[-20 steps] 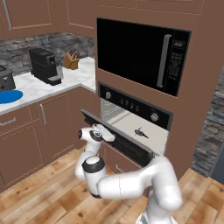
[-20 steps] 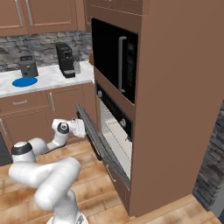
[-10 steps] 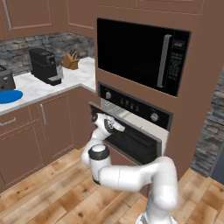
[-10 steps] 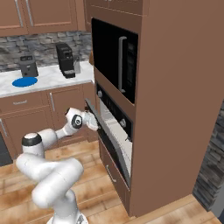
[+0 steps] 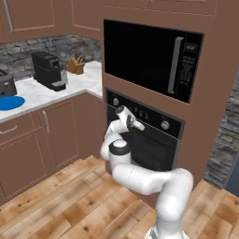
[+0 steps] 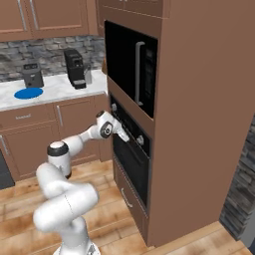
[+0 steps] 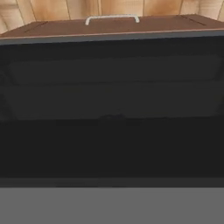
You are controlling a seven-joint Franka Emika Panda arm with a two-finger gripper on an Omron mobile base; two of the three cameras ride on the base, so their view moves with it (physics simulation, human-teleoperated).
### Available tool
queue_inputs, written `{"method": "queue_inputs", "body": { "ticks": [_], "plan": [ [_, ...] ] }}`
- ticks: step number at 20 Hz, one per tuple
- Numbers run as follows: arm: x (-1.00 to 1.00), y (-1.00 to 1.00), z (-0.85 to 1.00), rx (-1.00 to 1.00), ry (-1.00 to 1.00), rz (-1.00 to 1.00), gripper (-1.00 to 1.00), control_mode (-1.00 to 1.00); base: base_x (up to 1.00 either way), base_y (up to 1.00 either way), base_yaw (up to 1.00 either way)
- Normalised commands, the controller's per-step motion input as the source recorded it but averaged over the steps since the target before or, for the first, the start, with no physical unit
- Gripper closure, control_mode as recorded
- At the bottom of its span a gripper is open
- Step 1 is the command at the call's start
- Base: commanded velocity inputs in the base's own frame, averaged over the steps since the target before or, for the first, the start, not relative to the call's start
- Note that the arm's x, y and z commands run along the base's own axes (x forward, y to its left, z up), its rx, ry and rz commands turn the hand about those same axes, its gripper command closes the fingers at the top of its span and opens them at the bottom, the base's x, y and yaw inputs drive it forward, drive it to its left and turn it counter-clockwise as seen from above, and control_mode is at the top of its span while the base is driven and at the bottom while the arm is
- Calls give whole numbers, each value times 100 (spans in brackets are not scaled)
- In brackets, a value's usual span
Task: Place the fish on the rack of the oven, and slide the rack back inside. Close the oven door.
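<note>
The black oven (image 5: pixel 148 140) sits in brown cabinetry under the microwave, its knob strip (image 5: pixel 144 114) showing. The oven door (image 5: pixel 151 150) (image 6: pixel 130 162) stands upright, or very nearly so, against the oven front. My gripper (image 5: pixel 136 124) (image 6: pixel 121 133) presses at the door's top edge, just below the knobs. Its fingers are too small in the base views to tell how wide they stand. The hand view looks straight onto the door's dark glass (image 7: pixel 112 109). The fish and the rack are hidden behind the door.
A black microwave (image 5: pixel 149 58) (image 6: pixel 132 55) with a vertical handle sits above the oven. A brown drawer (image 7: pixel 111 26) (image 6: pixel 127 196) lies below it. On the counter at left stand a coffee machine (image 5: pixel 46 70), a knife block (image 5: pixel 74 65) and a blue plate (image 5: pixel 9 102) (image 6: pixel 28 93).
The oven door has swung up from half open to upright, covering the pale rack and the fish. My hand rose with the door's top edge toward the oven.
</note>
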Motion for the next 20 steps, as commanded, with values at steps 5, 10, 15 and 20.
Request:
{"method": "queue_inputs", "body": {
  "ticks": [5, 10, 15, 20],
  "plan": [
    [67, -100, 0, 0, 17, -10, -100, -100, 0, 0, 0],
    [32, -89, -12, 0, 12, -9, -100, -100, 0, 0, 0],
    [0, -62, -13, 0, 1, -9, -100, -100, 0, 0, 0],
    [0, -32, -1, 0, 0, -1, -100, -100, 0, 0, 0]
  ]
}}
